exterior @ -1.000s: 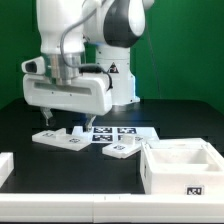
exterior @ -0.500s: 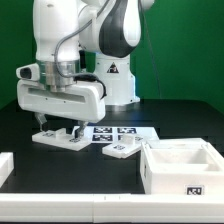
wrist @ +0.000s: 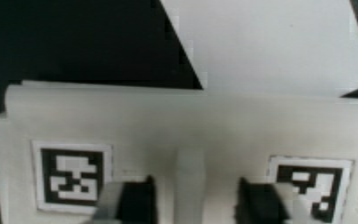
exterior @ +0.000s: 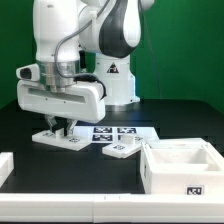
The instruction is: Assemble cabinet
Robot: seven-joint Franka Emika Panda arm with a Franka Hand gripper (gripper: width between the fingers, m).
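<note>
Cabinet box, just one, first panel under narrow-set fingers, grip unclear, second panel nearby

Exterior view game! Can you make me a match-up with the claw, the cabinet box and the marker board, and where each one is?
Things:
1. claw
2. cabinet box
3. marker board

Places:
a. on the exterior view's right, open side up
b. flat in the middle, in front of the robot's base
c. low over the left panel

Pairs: 1-c, 2-a, 3-b.
</note>
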